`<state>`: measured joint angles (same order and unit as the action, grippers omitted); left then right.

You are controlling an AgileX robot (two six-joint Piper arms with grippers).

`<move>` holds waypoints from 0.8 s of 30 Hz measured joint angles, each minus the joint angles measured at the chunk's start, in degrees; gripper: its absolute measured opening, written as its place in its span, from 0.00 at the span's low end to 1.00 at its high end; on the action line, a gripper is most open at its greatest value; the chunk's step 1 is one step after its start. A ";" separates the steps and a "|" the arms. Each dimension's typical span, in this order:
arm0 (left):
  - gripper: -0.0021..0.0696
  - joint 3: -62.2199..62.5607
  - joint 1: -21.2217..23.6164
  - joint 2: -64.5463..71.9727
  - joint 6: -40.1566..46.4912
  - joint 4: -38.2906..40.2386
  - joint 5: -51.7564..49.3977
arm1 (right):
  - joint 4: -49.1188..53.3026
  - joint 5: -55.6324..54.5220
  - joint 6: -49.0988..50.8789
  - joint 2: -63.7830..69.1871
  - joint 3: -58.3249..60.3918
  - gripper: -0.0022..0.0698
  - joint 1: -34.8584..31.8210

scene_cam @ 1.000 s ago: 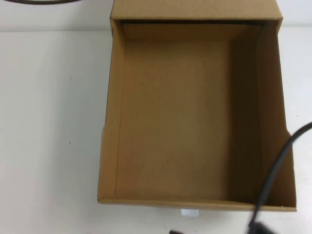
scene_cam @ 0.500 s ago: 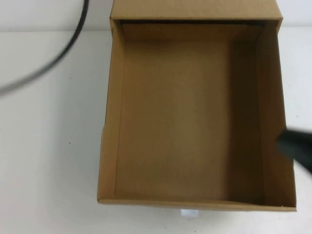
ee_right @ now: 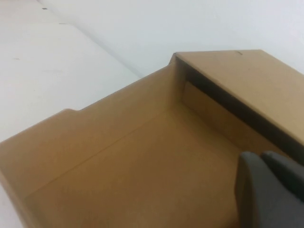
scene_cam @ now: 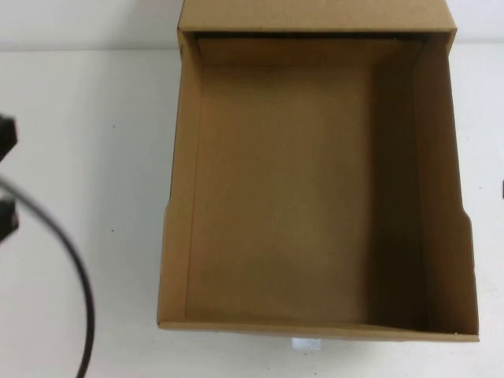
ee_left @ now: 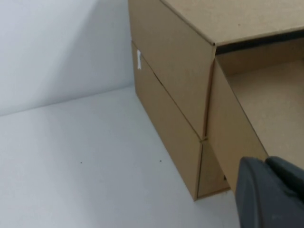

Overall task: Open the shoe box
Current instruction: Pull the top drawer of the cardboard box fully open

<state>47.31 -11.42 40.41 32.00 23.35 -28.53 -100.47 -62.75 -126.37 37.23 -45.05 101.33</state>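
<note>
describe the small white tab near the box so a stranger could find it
A brown cardboard box sits on the white table, its tray pulled open, the left end effector off its left side, the right end effector off its right. At the middle of the tray's near edge a small white tab pokes out, pale against brown cardboard.
</note>
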 joint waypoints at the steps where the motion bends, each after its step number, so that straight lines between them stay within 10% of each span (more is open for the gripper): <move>1: 0.02 -1.85 0.00 -1.64 0.00 0.15 1.03 | 0.00 0.00 -0.31 -0.29 0.00 0.00 0.00; 24: 0.02 -14.34 0.00 -10.02 0.00 0.14 -1.77 | 0.00 6.17 -1.84 -1.77 0.00 0.00 0.00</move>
<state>32.97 -11.42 30.39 32.00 23.50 -30.30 -100.47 -56.57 -128.21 35.46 -45.05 101.33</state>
